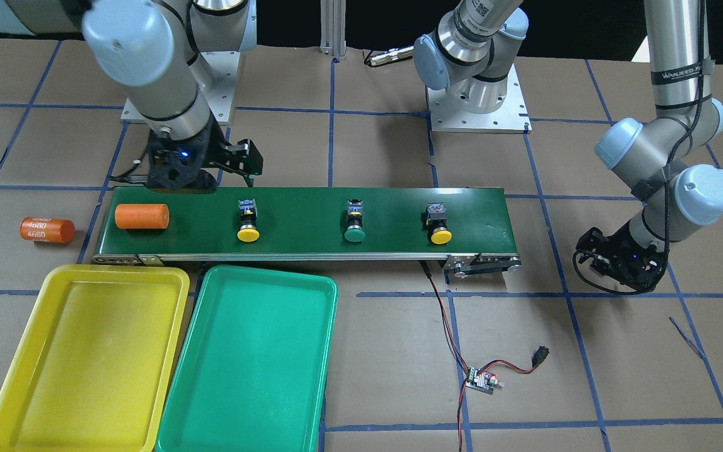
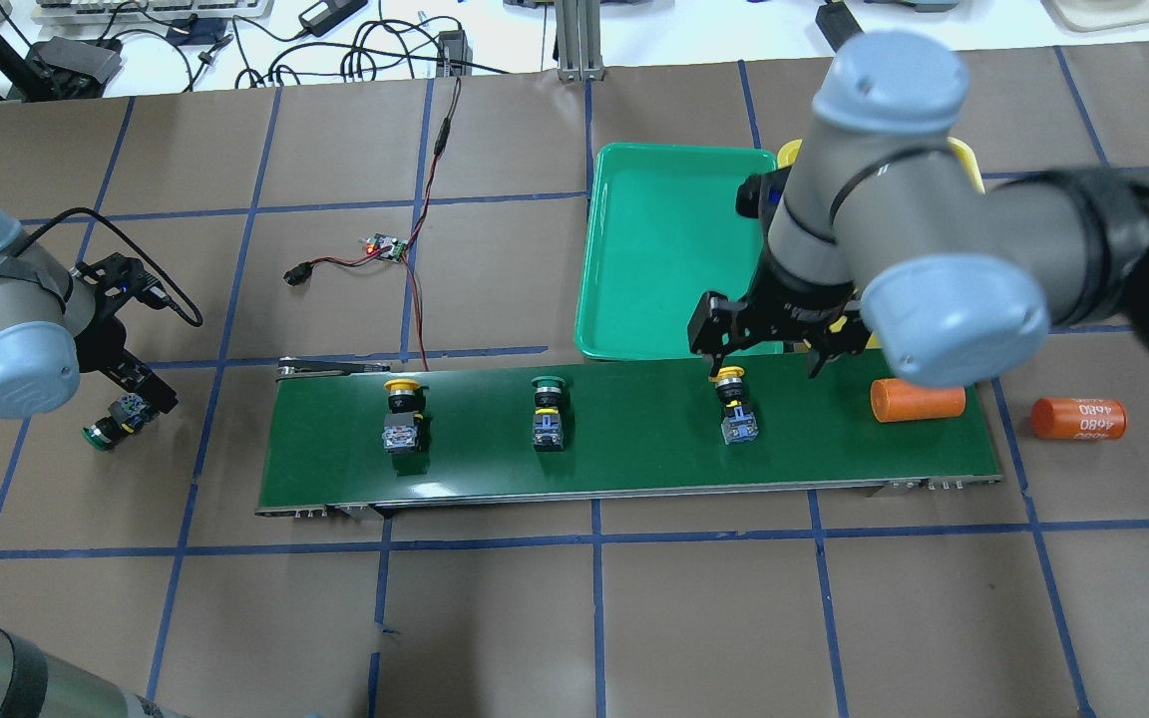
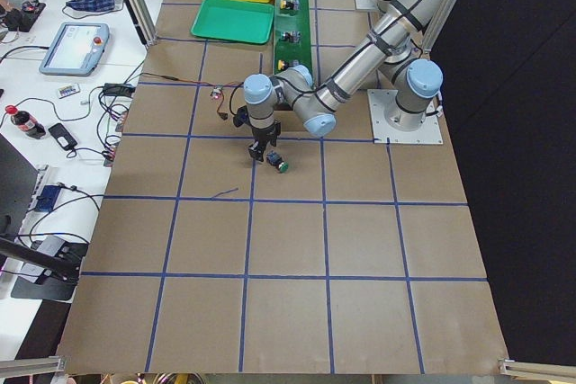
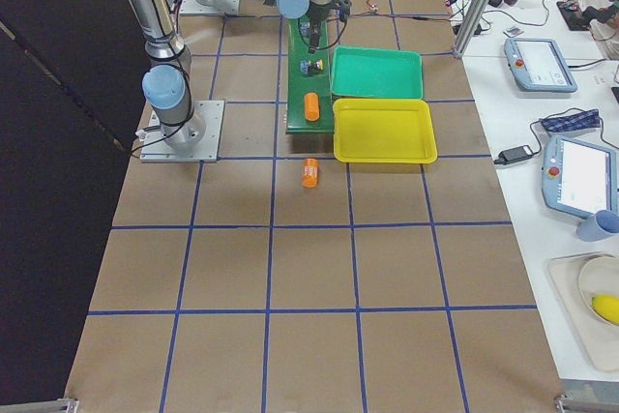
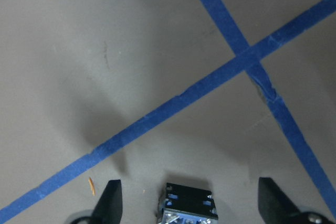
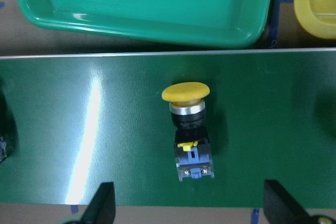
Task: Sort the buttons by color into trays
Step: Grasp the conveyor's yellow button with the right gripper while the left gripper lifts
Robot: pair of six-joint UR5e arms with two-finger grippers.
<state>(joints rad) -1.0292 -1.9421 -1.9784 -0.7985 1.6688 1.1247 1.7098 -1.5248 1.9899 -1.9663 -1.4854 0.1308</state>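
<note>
— Where is the right pincer (image 2: 765,365)?
— Over the smooth, dark green belt (image 6: 79,129), fingers spread wide and holding nothing. A yellow button (image 6: 190,129) lies on its side midway between them, just ahead of the tips.
— Which way does it point?
— Its long axis runs straight across the belt. The glossy domed cap is farthest from the wrist, toward the green tray (image 6: 147,19) past the belt's edge. Behind the cap come a silver collar, a black barrel, then a blue-and-yellow block nearest the fingers.
— The yellow tray (image 6: 317,3)?
— Its rounded corner shows ahead, off to one side. Both trays are shiny plastic with raised rims.
— And the left pincer (image 5: 188,181)?
— It is also parted, low over the brown desk (image 5: 79,51). A green button (image 2: 108,427) lies there, its black blocky body between the fingers with a gap on each side.
— Others?
— A second yellow button (image 2: 401,409) and a second green button (image 2: 547,414) lie crosswise on the belt, beside the right pincer.
</note>
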